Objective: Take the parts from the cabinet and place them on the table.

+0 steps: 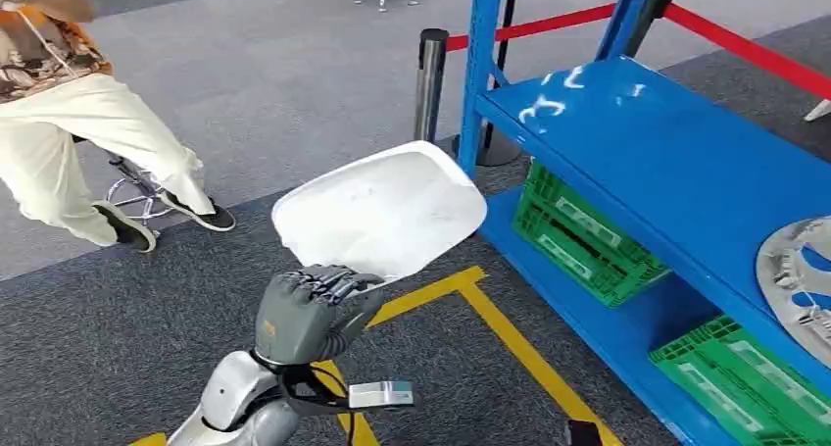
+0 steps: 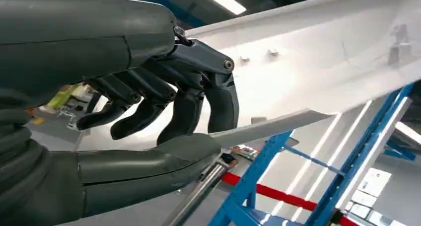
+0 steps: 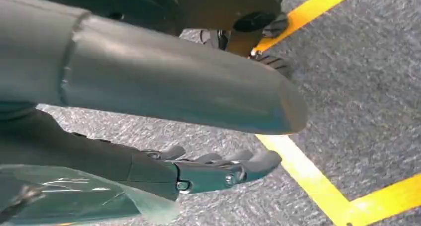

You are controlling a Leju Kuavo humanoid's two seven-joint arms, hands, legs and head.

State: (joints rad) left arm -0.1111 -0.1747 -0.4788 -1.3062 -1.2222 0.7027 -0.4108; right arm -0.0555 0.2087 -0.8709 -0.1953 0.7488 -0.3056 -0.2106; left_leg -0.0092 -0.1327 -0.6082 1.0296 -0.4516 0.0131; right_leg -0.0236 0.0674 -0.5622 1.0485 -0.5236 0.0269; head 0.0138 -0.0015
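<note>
The robot's left hand [image 1: 312,314] is raised in front of its body, gripping the near edge of a white plastic panel [image 1: 384,211]. In the left wrist view the dark fingers [image 2: 188,104] curl over the top of the panel's edge while the thick thumb [image 2: 164,159] presses from underneath, so the panel [image 2: 317,62] is pinched between them. The panel is broad, smooth and slightly dished, with rounded corners. It is held up in the air, tilted, well above the grey carpet [image 1: 127,328], and its far corner sits close to the upright post of a blue metal shelf unit [image 1: 666,152].

The right hand [image 3: 208,171] hangs down over the carpet beside yellow floor tape [image 3: 308,176]. Its fingers lie straight and close together, holding nothing.

On the shelf unit's lower level sit two green plastic crates [image 1: 578,235]. A round silver part [image 1: 799,279] rests on the middle shelf at the right edge. Behind the unit, a red barrier belt [image 1: 549,24] runs from a metal post [image 1: 429,83]. At the upper left, a person [image 1: 69,103] in light trousers is near a stool.
</note>
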